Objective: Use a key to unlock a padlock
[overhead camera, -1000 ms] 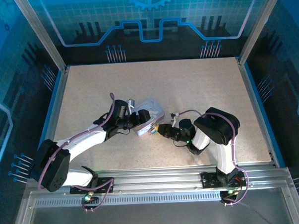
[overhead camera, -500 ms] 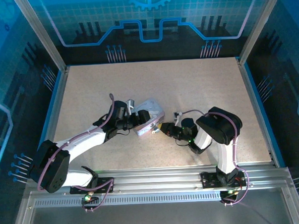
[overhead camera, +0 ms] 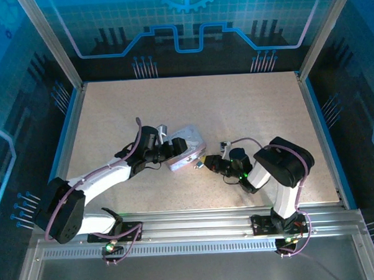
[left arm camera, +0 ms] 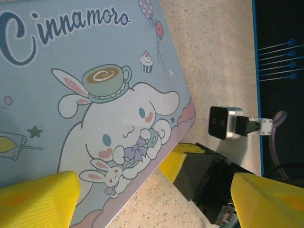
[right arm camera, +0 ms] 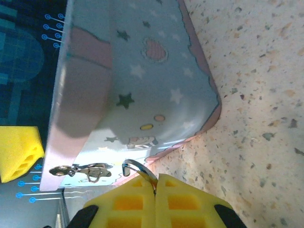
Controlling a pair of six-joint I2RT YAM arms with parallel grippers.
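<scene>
The clearest bit of lock hardware I can actually make out is a thin silver hook (right arm camera: 138, 170) poking out from between the pads of the right gripper (right arm camera: 155, 179), which are squeezed flat together on it. Could be the padlock's shackle, could be part of the key. Honestly can't tell, the rest is just a small bit of blue and silver sticking out past the yellow fingertips. It sits just beside the little metal latch (right arm camera: 80, 171) on the side wall of the pale blue cartoon tin (right arm camera: 156, 71), near the tin's corner.

The left gripper (left arm camera: 153, 185) is spread wide. One yellow finger (left arm camera: 38, 199) is over the lid and the other is off past the right gripper's tip, so it's not clamping anything.

From above, the left arm (overhead camera: 102, 178) lies low, stretched diagonally up to the tin. The right arm (overhead camera: 281, 167) is folded back at the elbow, with its wrist pointing left just above the table (overhead camera: 235, 107).
</scene>
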